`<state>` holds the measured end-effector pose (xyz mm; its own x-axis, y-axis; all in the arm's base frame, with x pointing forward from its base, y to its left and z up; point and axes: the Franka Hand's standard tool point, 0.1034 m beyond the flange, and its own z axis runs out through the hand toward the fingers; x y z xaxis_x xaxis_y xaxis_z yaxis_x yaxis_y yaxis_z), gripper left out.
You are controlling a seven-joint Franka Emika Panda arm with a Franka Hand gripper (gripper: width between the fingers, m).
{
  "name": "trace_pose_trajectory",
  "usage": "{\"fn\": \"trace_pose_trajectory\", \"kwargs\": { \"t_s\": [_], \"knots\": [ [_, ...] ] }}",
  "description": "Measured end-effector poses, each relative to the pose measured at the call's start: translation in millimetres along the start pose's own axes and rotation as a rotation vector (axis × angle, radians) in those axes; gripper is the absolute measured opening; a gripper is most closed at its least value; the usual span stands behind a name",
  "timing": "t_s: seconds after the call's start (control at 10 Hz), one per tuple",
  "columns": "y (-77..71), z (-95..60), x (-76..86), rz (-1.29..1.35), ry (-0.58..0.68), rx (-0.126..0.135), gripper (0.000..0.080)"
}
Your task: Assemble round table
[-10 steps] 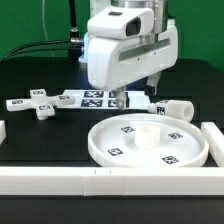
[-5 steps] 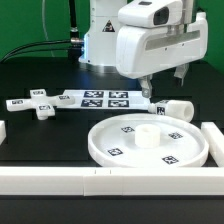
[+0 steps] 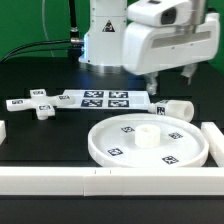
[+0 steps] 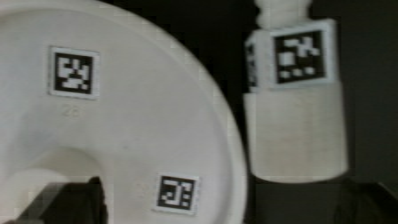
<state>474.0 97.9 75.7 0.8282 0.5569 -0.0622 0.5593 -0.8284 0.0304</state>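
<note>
Hanging over the black table (image 3: pixel 40 140), the white robot arm (image 3: pixel 115 40) fills the twelve-to-two o'clock part of the exterior view. Its two-finger gripper (image 3: pixel 168 80) is spread wide with nothing between the fingers, raised clear of the parts.

The large round rimmed white plastic disc (image 3: pixel 100 150) lies flat at about five o'clock on the table, tags facing up and a low hub at its centre. The flat white marker board (image 3: pixel 95 98) lies at eleven o'clock from the disc. The white cross-shaped four-arm piece (image 3: pixel 38 103) rests at ten o'clock from the disc, well apart from it. The short white cylinder post (image 3: pixel 178 108) lies on its side at one o'clock from the disc, below the gripper. In the wrist view the post (image 4: pixel 294 130) is just beside the disc's (image 4: pixel 107 130) rim, a dark gap between them.
</note>
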Motion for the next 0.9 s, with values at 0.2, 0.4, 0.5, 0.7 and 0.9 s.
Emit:
{"fn": "trace_pose_trajectory", "kwargs": {
  "t_s": [0.2, 0.4, 0.5, 0.7, 0.9],
  "knots": [
    [-17.0, 12.3, -5.2, -0.015, -0.057, -0.009, 0.0649],
    [-11.3, 15.8, -2.5, -0.028, -0.166, 0.004, 0.0649],
    [-15.1, 15.3, -7.1, -0.036, -0.247, 0.012, 0.0649],
    [-18.8, 16.7, -5.7, -0.012, -0.370, 0.014, 0.0649],
    [-24.7, 18.9, -7.5, 0.046, -0.485, -0.002, 0.0649]
  ]
}}
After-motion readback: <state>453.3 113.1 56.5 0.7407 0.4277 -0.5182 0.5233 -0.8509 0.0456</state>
